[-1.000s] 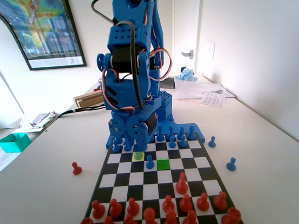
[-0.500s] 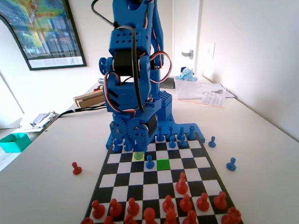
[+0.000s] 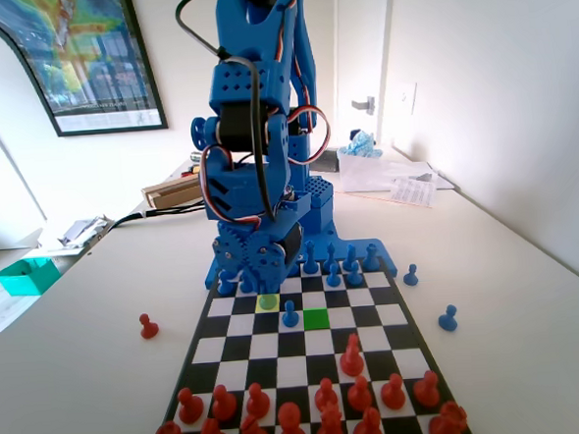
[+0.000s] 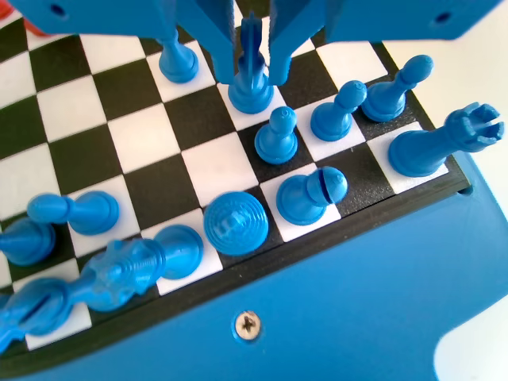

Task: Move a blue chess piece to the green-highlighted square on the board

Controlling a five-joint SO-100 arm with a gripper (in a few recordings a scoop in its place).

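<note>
In the wrist view my gripper hangs low over the board. Its two jaws straddle the blue chess piece, a knight standing on a white square. The gripper is closed on it. In the fixed view the gripper is down among the blue pieces at the board's far end. The green-highlighted square lies nearer the camera and slightly right, and is empty. A lone blue pawn stands just left of it.
A yellow square lies just in front of the gripper. Blue pawns and taller blue pieces crowd the rows beside the jaws. Off the board stand two blue pawns and a red pawn. Red pieces fill the near rows.
The arm's upper joints have sunk a little towards the board. The gripper has stayed at the far rows and no piece on the board has moved.
</note>
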